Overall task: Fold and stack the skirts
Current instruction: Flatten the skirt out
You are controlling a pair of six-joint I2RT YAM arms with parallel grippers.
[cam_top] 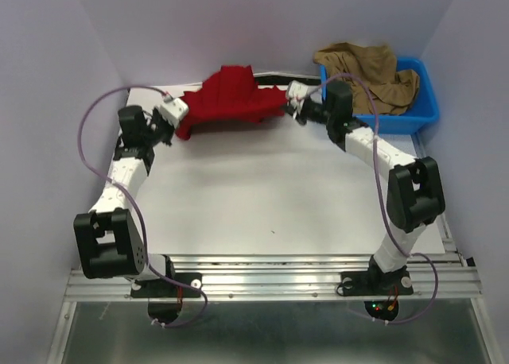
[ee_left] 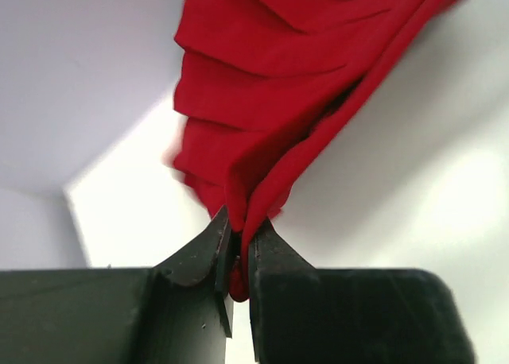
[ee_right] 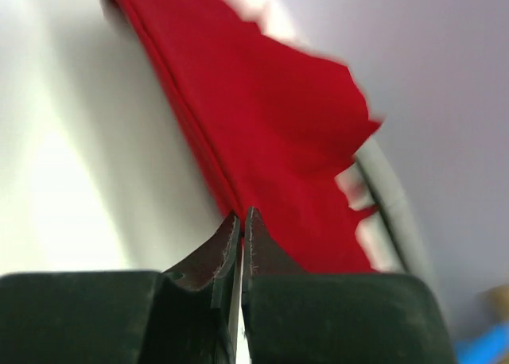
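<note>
Both ends clamped on the red skirt (cam_top: 231,98). Left gripper (ee_left: 238,235) pinches a bunched corner; right gripper (ee_right: 241,221) has only a thin edge, prob. the hem, view's blurry there. Cloth spans between the two, fanning out ahead of the tips. For a clean fold we'd hold tension even and lower both ends level onto the table (cam_top: 262,197). Tan skirt (cam_top: 370,74) sits in the blue bin (cam_top: 421,114), just beyond the right gripper.

So the red skirt (cam_top: 231,98) is stretched wide and rippled over the table's (cam_top: 254,189) far edge, and the tan skirt (cam_top: 366,71) sits crumpled in the bin (cam_top: 425,110).
</note>
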